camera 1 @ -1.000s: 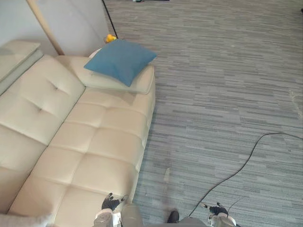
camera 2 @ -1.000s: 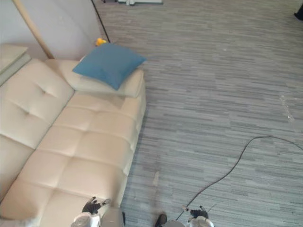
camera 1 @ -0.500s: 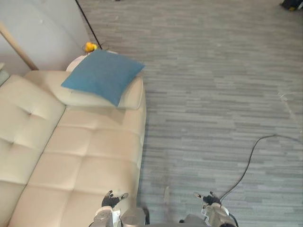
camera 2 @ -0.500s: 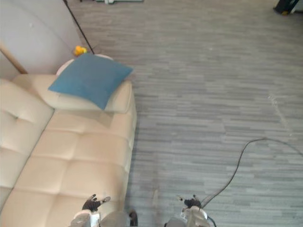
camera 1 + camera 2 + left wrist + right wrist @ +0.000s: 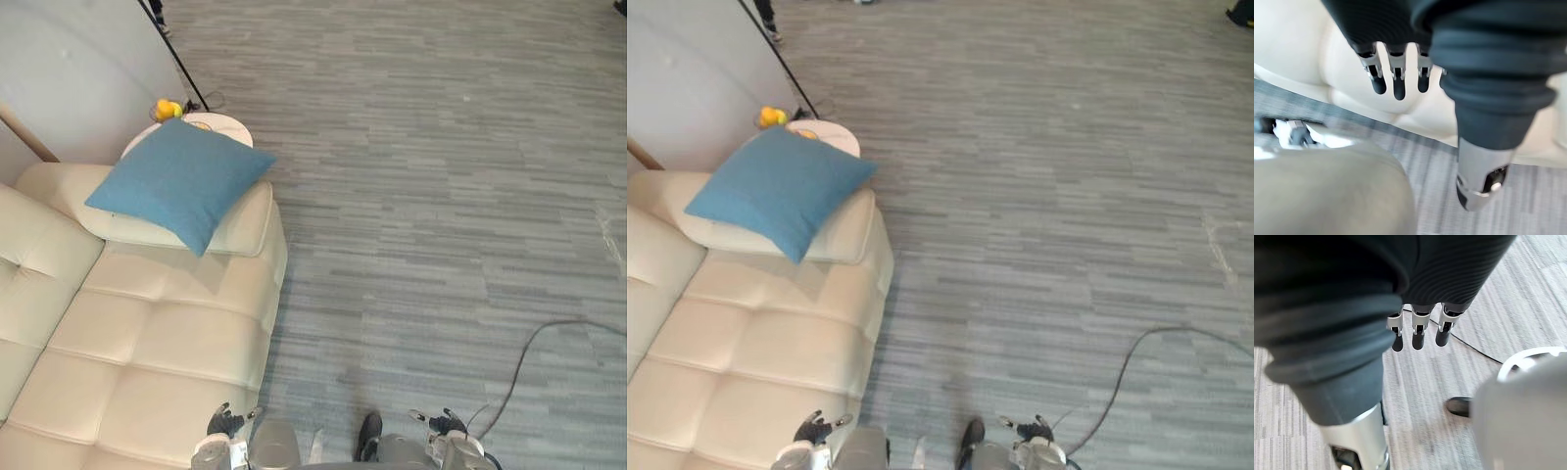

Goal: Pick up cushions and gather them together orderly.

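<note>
**Approach step: nothing held**

The blue cushion (image 5: 179, 181) lies across the armrest (image 5: 250, 211) of the cream sofa (image 5: 157, 343), beside a small round table (image 5: 223, 123). The left hand (image 5: 225, 423) and right hand (image 5: 446, 423) hang low, well apart from it, fingers loosely straight and empty. The next move likely calls for stepping closer and reaching both hands toward it.

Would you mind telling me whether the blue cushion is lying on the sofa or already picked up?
On the sofa: the blue cushion lies across the cream armrest, one corner hanging past its edge.
</note>
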Tool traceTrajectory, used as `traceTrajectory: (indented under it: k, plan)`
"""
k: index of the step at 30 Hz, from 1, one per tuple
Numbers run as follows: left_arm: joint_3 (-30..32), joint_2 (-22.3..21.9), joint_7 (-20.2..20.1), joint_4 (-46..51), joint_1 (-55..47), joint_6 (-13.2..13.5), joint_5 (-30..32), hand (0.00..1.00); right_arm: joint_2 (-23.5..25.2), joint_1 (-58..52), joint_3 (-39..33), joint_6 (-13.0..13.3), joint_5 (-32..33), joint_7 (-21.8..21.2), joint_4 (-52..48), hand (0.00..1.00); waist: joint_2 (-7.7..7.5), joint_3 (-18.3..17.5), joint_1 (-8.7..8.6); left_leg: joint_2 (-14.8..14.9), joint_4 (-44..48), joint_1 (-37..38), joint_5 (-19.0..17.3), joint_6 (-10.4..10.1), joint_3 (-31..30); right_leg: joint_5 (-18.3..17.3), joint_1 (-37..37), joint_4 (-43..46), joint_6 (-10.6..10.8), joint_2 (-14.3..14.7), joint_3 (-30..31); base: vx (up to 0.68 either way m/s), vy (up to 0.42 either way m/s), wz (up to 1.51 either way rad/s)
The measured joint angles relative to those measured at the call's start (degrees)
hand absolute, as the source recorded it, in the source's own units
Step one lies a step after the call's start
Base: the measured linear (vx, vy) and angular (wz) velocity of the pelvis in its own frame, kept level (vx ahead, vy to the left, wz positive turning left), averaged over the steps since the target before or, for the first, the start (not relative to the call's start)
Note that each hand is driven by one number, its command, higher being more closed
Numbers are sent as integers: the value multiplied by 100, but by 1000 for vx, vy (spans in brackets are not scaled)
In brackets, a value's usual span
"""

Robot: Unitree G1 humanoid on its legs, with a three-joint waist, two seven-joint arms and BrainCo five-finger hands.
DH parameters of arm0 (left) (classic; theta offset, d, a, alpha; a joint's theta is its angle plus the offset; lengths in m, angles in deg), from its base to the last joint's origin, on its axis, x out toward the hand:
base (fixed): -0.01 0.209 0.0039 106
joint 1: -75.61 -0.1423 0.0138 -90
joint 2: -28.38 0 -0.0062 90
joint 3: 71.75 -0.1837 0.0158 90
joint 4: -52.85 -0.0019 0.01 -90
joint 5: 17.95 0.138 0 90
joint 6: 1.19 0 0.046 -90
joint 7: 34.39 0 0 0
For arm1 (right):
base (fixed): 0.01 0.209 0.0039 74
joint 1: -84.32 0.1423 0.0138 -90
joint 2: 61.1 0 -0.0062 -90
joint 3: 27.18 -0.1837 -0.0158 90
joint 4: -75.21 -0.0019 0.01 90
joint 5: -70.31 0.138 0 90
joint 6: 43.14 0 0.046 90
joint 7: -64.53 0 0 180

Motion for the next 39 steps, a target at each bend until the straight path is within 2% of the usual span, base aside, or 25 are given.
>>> traceTrajectory:
  k: [2, 3, 4, 5, 7, 9, 11, 12, 13, 14, 16, 17, 20, 22, 23, 24, 25, 27, 29, 30, 32, 35, 36, 37, 39]
  plan:
    - [-46, 2, -3, 5, 45, 0, 0, 0, -13, 73, -17, 9, 1, 26, -16, 0, 8, 1, 4, -204, -1304, -216, 98, 79, 320, -62, 168, -114, 129, -56, -66, 306, 18, 16]
    - [-46, -7, -1, -3, 51, -5, 2, 0, 1, 81, -93, 6, 1, 37, -19, 0, 15, -3, 18, -397, -2322, -204, 387, 84, 364, -163, 274, -158, 215, -95, -94, 356, 96, 11]
    - [-41, -12, 2, -14, 41, -10, 1, 0, 2, 66, -134, 2, 1, 46, -21, 0, 11, -9, 68, -531, -3072, -135, 1052, 68, 348, -281, 411, -174, 324, -125, -76, 499, 136, -4]
    - [-36, 15, -1, -18, 12, -10, -1, 0, 48, 39, -132, 0, -1, 52, -19, 0, -30, -46, 163, -631, -3394, 107, 1485, 208, 444, -339, 553, -232, 414, -182, 24, 453, 114, -6]
    - [-49, 86, -3, -19, 36, -8, 7, 0, 163, 33, -91, -6, -4, 46, -17, 0, -263, -149, 190, -850, -3579, 232, 1537, 399, 543, -321, 608, -370, 512, -326, 129, 437, 62, 8]
    - [26, 123, -10, -53, 121, -28, 5, 0, 160, 81, -94, -5, -9, 39, -50, 0, -352, -117, 220, -908, -3060, 182, 1144, 612, 593, -188, 808, -399, 676, -443, 271, 517, 93, 4]
    - [68, 60, -5, -79, 14, -47, 4, 0, 134, 74, -92, 4, -22, 13, -51, 0, -247, -183, 240, -784, -2880, 503, 668, 618, 675, -321, 498, 877, 918, -490, 582, 381, 130, -24]
    - [59, 83, -9, -128, 5, -64, 3, 0, 160, 74, -80, 7, -29, -18, -47, 0, -257, -178, 239, -766, -3009, 820, 494, 584, 702, -339, -47, 2361, 1275, -687, 713, 250, 79, -24]
    - [45, 114, -9, -138, 3, -78, 2, 0, 181, 76, -72, -1, -34, -26, -33, 0, -284, -158, 238, -801, -3083, 987, 455, 576, 701, -310, -336, 3058, 1463, -815, 757, 327, 69, -2]
    - [-24, 160, -5, -172, 3, -125, 1, 0, 218, 35, -40, -11, -64, -31, -28, 0, -365, -155, 201, -889, -3274, 1382, 409, 566, 665, -375, -709, 4083, 1414, -1076, 720, 289, 33, 17]
    - [-174, 237, -3, -169, -43, -126, -6, 0, 222, -100, 32, -21, -237, -54, -9, 0, -380, -157, 168, -939, -3648, 1999, 402, 554, 577, -687, -976, 4261, 1063, -1345, 236, 421, 13, 28]
    - [-180, 243, -5, -166, -37, -125, -6, 0, 222, -100, 33, -21, -239, -59, -9, 0, -382, -157, 136, -921, -3704, 2080, 401, 553, 525, -747, -1030, 4108, 1019, -1348, 120, 427, -48, 48]
    - [-178, 240, -6, -151, 13, -122, -2, 0, 220, -48, 33, -16, -236, -69, -10, 0, -352, -151, -45, -734, -3783, 2230, 357, 477, 117, -690, -1330, 2471, 838, -977, 144, 313, -144, 74]
    - [-165, 238, -2, -135, 15, -125, 1, 0, 220, -136, 32, -22, -230, -70, -6, 0, -414, -166, -74, -678, -3729, 2260, 184, 235, -345, -44, -1361, 1000, 848, -528, 1238, 316, -279, 91]
    - [-162, 243, -2, -133, 9, -123, 1, 0, 220, -166, 30, -25, -229, -69, -6, 0, -450, -174, -83, -693, -3703, 2264, 121, 192, -437, 107, -1353, 839, 862, -483, 1510, 334, -375, 115]
    - [-105, 158, 3, -200, 23, -128, -2, 0, 145, -221, -40, -11, -206, -84, -10, 0, -389, -176, -127, -627, -3425, 2224, -165, 35, -772, 322, -1328, 985, 686, -373, 1612, 375, -417, 84]
    - [21, 53, 1, -223, -19, -114, -9, 0, 45, -183, -47, -17, -223, -85, -1, 0, -224, -217, -56, -475, -3164, 2156, -186, 11, -882, 130, -1266, 1090, 544, -285, 1431, 310, -344, 72]
    - [81, -35, 6, -225, -73, -116, -9, 0, 13, -131, -102, -6, -224, -106, -9, 0, -118, -269, -72, -338, -2310, 1702, -167, -19, -1001, -72, -1109, 1073, 414, -229, 1070, 255, -281, 74]
    - [61, -101, 1, -214, 24, -121, -19, 0, -23, -127, -236, 0, -213, -91, 0, 0, 16, -201, -99, -156, -1325, 1175, 65, -318, -883, -183, -752, 963, 316, -199, 637, 265, -298, 112]
    - [54, -137, -1, -186, 41, -106, -60, 0, -17, -178, -241, -7, -209, -78, 7, 0, 21, -189, -62, -19, -967, 960, 218, -277, -600, -206, -488, 764, 271, -194, 420, 183, -178, 100]
    - [10, -135, -3, -170, 68, -100, -76, 0, -19, -201, -233, 1, -205, -45, 2, 0, -6, -188, -52, 53, -1042, 792, 130, -118, -130, -179, -170, 382, 239, -223, 132, 157, -131, 82]
    - [-122, -136, -23, -160, 170, -50, -121, 0, -28, -126, -235, 0, -119, -28, -6, 0, -120, -132, -45, -273, -2151, 529, 94, -41, 705, -78, 81, -74, 327, -380, -235, 150, -22, 79]
    - [-177, -131, -22, -162, 187, -47, -115, 0, -32, -74, -234, 2, -71, -20, -11, 0, -122, -126, -46, -419, -2797, 488, 323, -17, 990, -56, 131, -166, 368, -424, -374, 158, 57, 32]
    - [-191, -129, -20, -173, 194, -49, -115, 0, -59, -52, -207, 2, 8, -15, -11, 0, -107, -134, -15, -525, -3483, 537, 1096, 268, 1254, -62, 184, -240, 469, -414, -433, 244, 107, 26]
    - [-196, -84, -20, -180, 240, -56, -55, 0, 36, 35, -131, 4, 11, -22, -21, 0, -206, -150, -4, -675, -3625, 673, 1120, 321, 1279, -53, 236, -309, 548, -487, -403, 229, 93, 13]
